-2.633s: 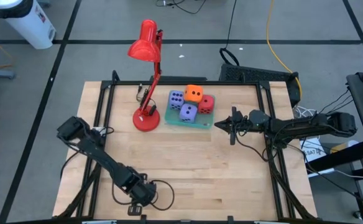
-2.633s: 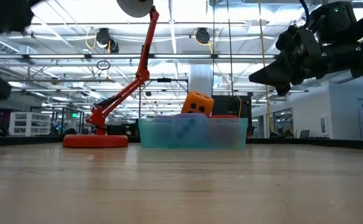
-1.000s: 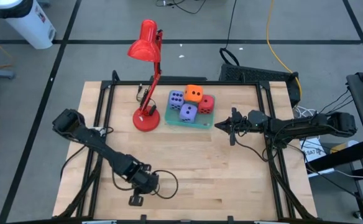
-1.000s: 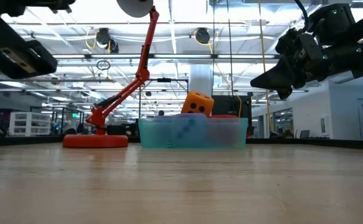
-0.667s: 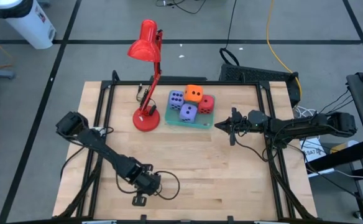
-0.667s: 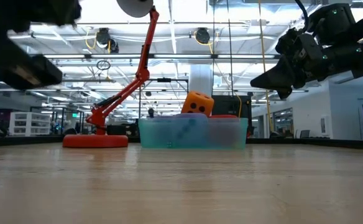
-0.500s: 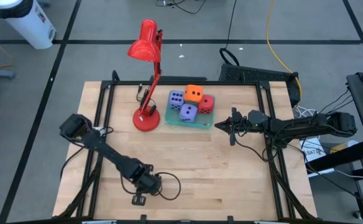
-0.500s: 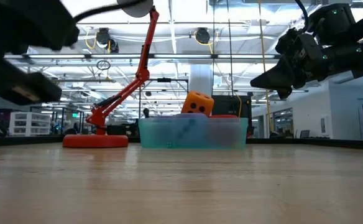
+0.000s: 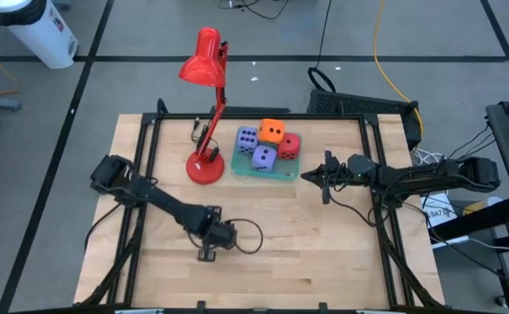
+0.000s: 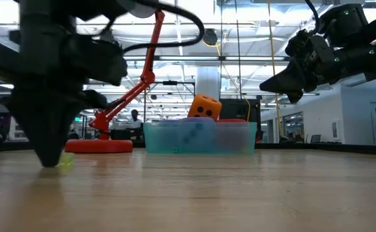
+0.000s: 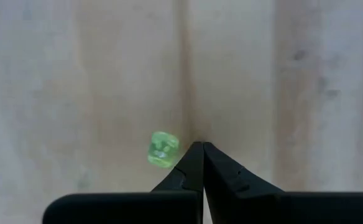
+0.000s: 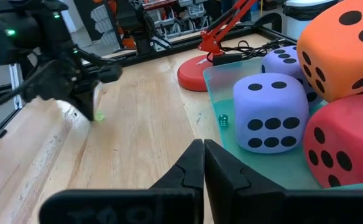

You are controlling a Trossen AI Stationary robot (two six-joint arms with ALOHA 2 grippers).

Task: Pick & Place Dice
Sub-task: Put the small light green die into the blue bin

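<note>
All four large dice lay in the teal tray point(image 9: 276, 172), upper centre of the high view, so that part looked finished as far as could be judged. The orange die point(image 9: 272, 132) sat on top of the others, with the red die point(image 9: 289, 145) at the tray's right, one purple die point(image 9: 247, 138) at its left and the other purple die point(image 9: 263, 157) in front. A tiny teal die point(image 12: 222, 120) also lay on the tray floor beside them.

What seemed left was a small green die point(image 11: 162, 149) out on the table point(image 9: 324, 253), lower left of centre in the high view. The left gripper point(image 9: 207, 254) stood tip-down just beside it, jaws pinched together on nothing. The right gripper point(image 9: 312, 174) waited just right of the tray, likewise closed and empty.
</note>
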